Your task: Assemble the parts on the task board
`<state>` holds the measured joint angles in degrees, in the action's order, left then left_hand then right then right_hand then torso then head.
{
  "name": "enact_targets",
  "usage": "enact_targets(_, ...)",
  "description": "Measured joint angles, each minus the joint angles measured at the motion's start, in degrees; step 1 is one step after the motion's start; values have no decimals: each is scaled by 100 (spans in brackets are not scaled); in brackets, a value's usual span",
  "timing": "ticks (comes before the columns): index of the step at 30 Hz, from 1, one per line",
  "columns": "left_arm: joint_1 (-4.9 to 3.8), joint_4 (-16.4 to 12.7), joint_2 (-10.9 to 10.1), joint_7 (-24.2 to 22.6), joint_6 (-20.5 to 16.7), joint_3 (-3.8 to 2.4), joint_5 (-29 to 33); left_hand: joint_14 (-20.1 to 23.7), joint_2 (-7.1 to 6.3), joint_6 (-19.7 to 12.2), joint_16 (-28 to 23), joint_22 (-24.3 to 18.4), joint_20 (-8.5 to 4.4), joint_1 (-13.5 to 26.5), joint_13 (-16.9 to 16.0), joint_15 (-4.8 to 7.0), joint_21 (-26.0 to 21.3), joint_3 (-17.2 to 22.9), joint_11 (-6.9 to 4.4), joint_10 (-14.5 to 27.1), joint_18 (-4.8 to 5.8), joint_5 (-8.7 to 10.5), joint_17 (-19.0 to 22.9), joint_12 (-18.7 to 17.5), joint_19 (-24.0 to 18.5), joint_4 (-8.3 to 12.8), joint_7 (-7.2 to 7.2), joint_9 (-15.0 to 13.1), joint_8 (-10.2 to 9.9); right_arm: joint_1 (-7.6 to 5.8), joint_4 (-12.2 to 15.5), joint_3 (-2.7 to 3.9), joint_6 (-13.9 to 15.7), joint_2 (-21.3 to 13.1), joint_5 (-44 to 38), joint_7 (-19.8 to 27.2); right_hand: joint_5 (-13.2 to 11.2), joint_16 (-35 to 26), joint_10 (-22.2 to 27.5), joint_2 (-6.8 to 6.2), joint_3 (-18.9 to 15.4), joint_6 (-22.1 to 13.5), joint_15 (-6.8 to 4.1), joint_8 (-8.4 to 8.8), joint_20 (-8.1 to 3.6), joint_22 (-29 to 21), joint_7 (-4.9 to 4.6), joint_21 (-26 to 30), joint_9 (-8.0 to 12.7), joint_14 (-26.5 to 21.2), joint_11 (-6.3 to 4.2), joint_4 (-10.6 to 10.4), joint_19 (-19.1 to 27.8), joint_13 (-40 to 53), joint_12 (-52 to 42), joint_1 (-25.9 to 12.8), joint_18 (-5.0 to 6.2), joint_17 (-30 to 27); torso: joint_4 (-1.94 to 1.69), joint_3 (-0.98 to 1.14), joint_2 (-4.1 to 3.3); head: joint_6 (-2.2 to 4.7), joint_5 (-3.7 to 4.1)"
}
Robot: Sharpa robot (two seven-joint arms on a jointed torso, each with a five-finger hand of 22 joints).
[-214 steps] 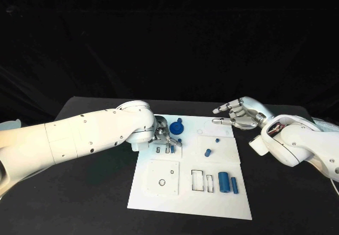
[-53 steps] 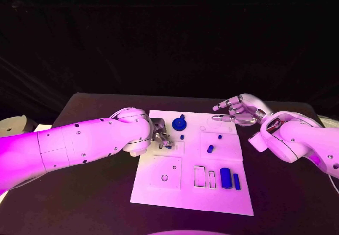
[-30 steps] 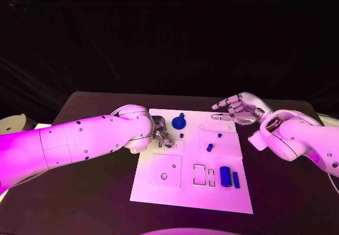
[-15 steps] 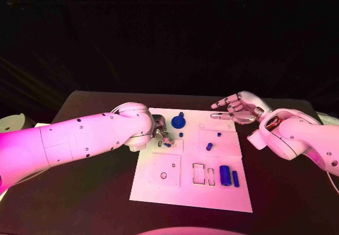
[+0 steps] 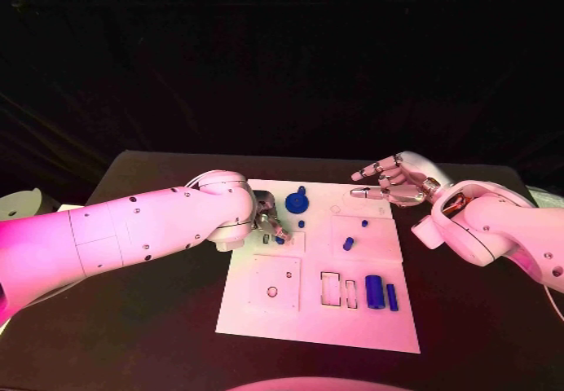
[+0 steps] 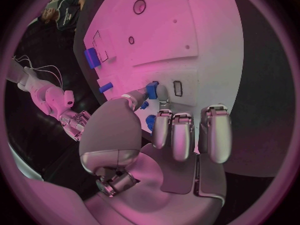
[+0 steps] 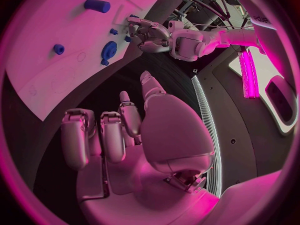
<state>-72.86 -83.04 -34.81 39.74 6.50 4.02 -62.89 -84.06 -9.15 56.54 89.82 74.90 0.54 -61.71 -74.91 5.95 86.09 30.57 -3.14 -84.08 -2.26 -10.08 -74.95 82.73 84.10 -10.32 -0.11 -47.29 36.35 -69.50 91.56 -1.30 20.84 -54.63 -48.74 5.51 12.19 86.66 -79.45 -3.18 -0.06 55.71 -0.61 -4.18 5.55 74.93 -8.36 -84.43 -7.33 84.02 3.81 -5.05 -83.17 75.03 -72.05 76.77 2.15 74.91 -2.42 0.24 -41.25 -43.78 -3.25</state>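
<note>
Left hand (image 5: 266,218) low over the task board (image 5: 319,326), pinching a small blue part (image 6: 152,90) between thumb and a fingertip, right at a small rectangular slot (image 6: 177,88); other fingers loosely curled. Round blue part (image 5: 297,201) just beyond the left hand, small blue peg (image 5: 348,243) off toward the right hand. Right hand (image 5: 394,184) raised beside the board's far corner above the table (image 5: 153,334), fingers spread, holding nothing. Blue cylinder (image 5: 374,292) on the board nearer the robot.
</note>
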Motion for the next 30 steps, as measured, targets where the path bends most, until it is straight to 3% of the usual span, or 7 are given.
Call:
enact_targets(11,1,43,15,1,18,1,7,0,25,50,0,0,-16,25,0,0,23,-304,-6,-6,0,-1,1,0,-17,-115,-12,-32,4,0,25,0,-13,-7,29,-1,0,0,0,23,0,0,0,0,0,-1,0,0,0,0,0,0,0,1,22,23,0,4,-2,-1,2,-10,3)
enact_targets(19,1,87,27,-1,36,1,7,0,120,87,0,0,-16,122,0,0,66,-558,-25,14,0,-1,1,26,-17,-308,-16,-40,27,-1,35,0,-14,-9,36,-1,0,0,0,23,0,0,0,0,0,-1,0,0,1,0,0,0,0,1,22,23,0,4,-2,-3,2,-9,7)
enact_targets(25,1,121,38,-3,57,1,7,0,48,131,0,2,-16,238,0,-1,90,-883,-25,14,0,-1,2,26,-17,-507,-10,-41,55,-1,40,1,-14,-11,38,-1,0,0,0,23,0,0,0,0,0,-2,0,0,1,0,0,0,0,1,22,23,0,3,-2,-2,2,-5,3)
enact_targets(30,0,136,45,-9,82,-2,9,0,69,131,0,5,-16,263,0,-1,90,-1081,-25,14,0,-1,2,26,-17,-590,-11,-49,60,-2,44,1,-14,-13,38,-1,0,0,0,23,0,0,0,0,0,-2,0,0,2,0,0,0,0,1,22,23,0,3,-3,-1,2,-5,2)
